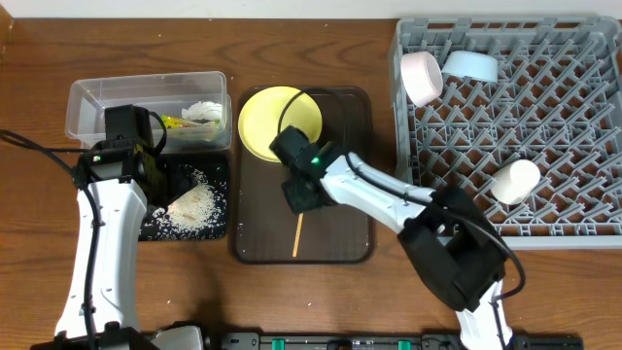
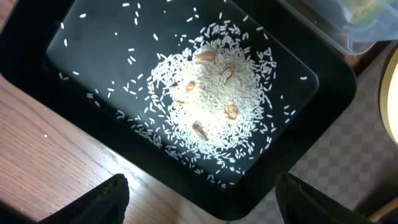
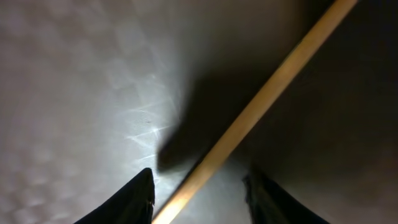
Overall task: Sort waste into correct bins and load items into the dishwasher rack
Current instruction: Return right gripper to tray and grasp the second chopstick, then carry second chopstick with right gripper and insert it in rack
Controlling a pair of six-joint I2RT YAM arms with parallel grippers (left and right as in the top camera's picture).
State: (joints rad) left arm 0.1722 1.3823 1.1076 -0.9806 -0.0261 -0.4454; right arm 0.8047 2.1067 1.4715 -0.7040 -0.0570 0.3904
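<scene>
Overhead: slender wooden chopstick (image 1: 297, 235) laid on dark brown serving tray (image 1: 345, 233), upper end covered by right gripper (image 1: 296, 194) | Left wrist: left gripper (image 2: 205, 196) spread, empty, held over loose white rice (image 2: 214, 106) in shallow black tray (image 2: 81, 43) | Right wrist: jaws parted astride stick, nothing clamped; stick to be centred, then pinched low.
</scene>
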